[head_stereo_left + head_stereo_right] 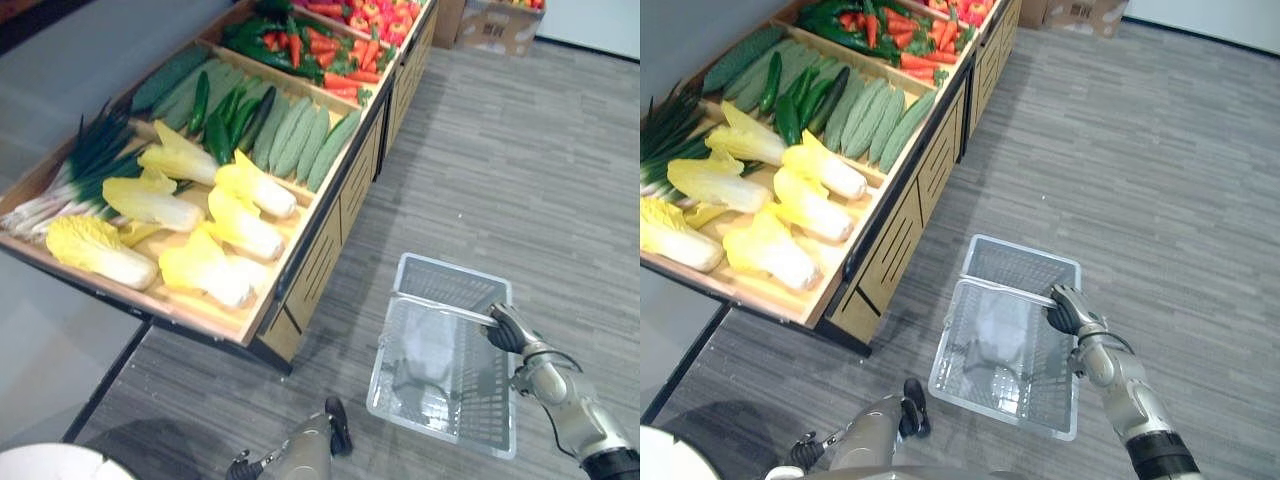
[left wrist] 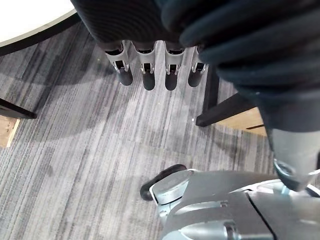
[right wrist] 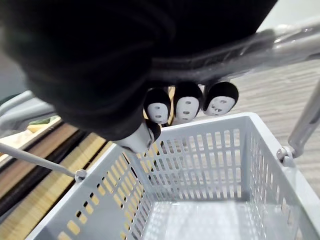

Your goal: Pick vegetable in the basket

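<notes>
Wood makes up the stand (image 1: 318, 255) on our left, and it carries the vegetables: cabbages (image 1: 240, 225) nearest, then cucumbers (image 1: 295, 135), then carrots (image 1: 345, 55), with red peppers farthest back (all of them lie on the stand, apart from both hands). Beside its front we see the grey basket (image 1: 452, 283) above the floor (image 1: 520, 160). Our right hand (image 1: 510, 330) is clamped on the handle (image 1: 440, 308), fingers (image 3: 187, 106) curled round it. Our left hand (image 1: 338, 427) hangs low, fingers (image 2: 145, 75) straight.
</notes>
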{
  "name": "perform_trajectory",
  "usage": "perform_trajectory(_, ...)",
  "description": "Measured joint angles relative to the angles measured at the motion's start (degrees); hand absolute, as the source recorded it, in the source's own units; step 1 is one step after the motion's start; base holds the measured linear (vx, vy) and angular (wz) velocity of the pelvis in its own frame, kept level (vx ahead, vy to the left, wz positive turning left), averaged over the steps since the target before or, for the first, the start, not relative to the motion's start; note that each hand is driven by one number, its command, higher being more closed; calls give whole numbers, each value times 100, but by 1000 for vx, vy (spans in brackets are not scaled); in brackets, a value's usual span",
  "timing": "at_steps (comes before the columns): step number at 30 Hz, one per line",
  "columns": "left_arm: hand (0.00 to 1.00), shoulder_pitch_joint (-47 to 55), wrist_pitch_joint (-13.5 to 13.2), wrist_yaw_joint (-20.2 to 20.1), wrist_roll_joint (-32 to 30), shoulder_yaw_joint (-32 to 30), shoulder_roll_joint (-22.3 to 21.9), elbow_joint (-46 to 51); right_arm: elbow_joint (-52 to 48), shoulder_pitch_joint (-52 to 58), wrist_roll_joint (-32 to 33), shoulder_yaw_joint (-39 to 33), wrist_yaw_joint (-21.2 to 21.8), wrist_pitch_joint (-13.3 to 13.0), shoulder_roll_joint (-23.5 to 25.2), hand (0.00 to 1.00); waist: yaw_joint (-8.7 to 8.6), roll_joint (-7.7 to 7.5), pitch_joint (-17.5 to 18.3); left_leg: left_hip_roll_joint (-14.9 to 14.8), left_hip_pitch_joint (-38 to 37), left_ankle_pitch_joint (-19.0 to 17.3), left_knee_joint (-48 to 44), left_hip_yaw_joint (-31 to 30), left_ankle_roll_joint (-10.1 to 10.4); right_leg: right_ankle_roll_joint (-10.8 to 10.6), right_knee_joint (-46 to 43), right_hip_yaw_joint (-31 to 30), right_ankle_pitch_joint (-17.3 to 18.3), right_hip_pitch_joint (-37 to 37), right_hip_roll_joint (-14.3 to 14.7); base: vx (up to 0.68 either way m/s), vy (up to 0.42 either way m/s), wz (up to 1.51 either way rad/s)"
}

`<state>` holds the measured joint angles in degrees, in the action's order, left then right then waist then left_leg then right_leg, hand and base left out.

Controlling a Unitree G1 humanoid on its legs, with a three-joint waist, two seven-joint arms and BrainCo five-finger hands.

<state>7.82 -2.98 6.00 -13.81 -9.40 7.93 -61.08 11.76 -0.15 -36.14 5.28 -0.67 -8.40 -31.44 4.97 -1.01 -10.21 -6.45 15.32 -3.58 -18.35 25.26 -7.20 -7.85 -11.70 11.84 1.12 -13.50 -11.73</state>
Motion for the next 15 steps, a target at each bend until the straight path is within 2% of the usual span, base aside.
perform_trajectory(1, 0, 98, 33, 10, -3, 21, -5, -16, 3, -8, 0, 3, -13, -23, 76, 100, 2, -132, 104, 161, -325, -263, 353, 84, 137, -20, -863, -118, -11, 356, -157, 340, 153, -18)
perform_trajectory(2, 0, 160, 72, 32, -4, 24, 78, -39, 46, 12, 0, 17, -30, -28, 260, 100, -33, -283, 193, 362, -610, -297, 650, 106, 148, -396, -2018, -337, -312, 862, -428, 405, 163, -5)
perform_trajectory(3, 0, 188, 86, 29, -4, 59, 131, -42, 90, 34, -1, 36, -28, -27, 334, 100, -67, -369, 184, 444, -792, -320, 789, 96, 149, -523, -2580, -479, -732, 1129, -511, 408, 128, 20)
perform_trajectory(4, 0, 225, 118, 30, 0, 161, 180, -43, 269, 66, -9, 106, -14, -34, 440, 100, -170, -422, 185, 527, -1138, -403, 1007, -36, 110, -669, -3651, -724, -1655, 1642, -568, 426, 86, 42)
perform_trajectory(5, 0, 218, 157, 44, 2, 278, 254, -47, 415, 122, -19, 135, -12, -18, 505, 100, -214, -407, 160, 542, -1402, -487, 1041, -203, 126, -362, -4777, -798, -1265, 2187, -548, 378, 53, 54)
perform_trajectory(6, 0, 197, 167, 44, 2, 308, 261, -45, 470, 160, -42, 136, -11, -8, 506, 100, -244, -410, 158, 536, -1558, -510, 1063, -271, 110, -134, -5142, -776, -938, 2385, -530, 405, 49, 74)
perform_trajectory(7, 0, 146, 168, 48, 14, 348, 274, -38, 505, 222, -173, 116, -10, 40, 482, 100, -322, -317, 127, 537, -1870, -520, 1208, -459, 126, 149, -5301, -597, -356, 2695, -475, 419, 35, 91)
perform_trajectory(8, 0, 59, 166, 52, 17, 342, 254, -21, 575, 280, -257, 44, -13, 40, 469, 100, -389, -244, 95, 535, -2085, -508, 1296, -707, 142, 266, -4950, -360, 79, 2848, -406, 420, 13, 106)
perform_trajectory(9, 0, 15, 165, 63, 21, 328, 243, 22, 743, 272, -264, -41, -19, 39, 472, 100, -442, -246, 94, 515, -2162, -505, 1293, -838, 145, 327, -4589, -229, 290, 2914, -377, 399, -42, 124)
perform_trajectory(10, 0, -61, 137, 79, 31, 282, 206, 83, 1122, 257, -262, -265, -22, 43, 474, 100, -476, -227, 82, 489, -2268, -505, 1284, -1071, 146, 403, -3739, -129, 456, 2969, -275, 368, -107, 133)
perform_trajectory(11, 0, -134, 94, 102, 87, 211, 144, 155, 1542, 248, -226, -624, -52, 67, 476, 100, -482, -204, 72, 470, -2344, -505, 1281, -1324, 147, 367, -2719, -230, 434, 2971, -148, 359, -136, 132)
perform_trajectory(12, 0, -139, 92, 109, 169, 188, 118, 216, 1745, 241, -204, -827, -88, 76, 477, 100, -487, -208, 76, 461, -2366, -506, 1281, -1413, 149, 311, -2181, -366, 394, 2947, -96, 357, -200, 141)
perform_trajectory(13, 0, -140, 62, 114, 250, 132, 67, 278, 2080, 213, -133, -1283, -189, 126, 466, 100, -509, -204, 84, 412, -2386, -577, 1266, -1647, 295, 202, -1199, -714, 272, 2903, 1, 281, -192, 117)
perform_trajectory(14, 0, -138, 51, 116, 250, 109, 56, 289, 2194, 193, -107, -1469, -217, 199, 438, 100, -520, -195, 99, 370, -2390, -657, 1257, -1709, 431, 131, -813, -854, 215, 2883, 40, 351, -252, 129)
perform_trajectory(15, 0, -106, 51, 119, 251, 69, 79, 282, 2468, 123, -105, -1717, -276, 303, 369, 100, -504, -251, 91, 325, -2435, -784, 1248, -1872, 627, 153, -230, -1109, -153, 2912, 49, 367, -314, 111)
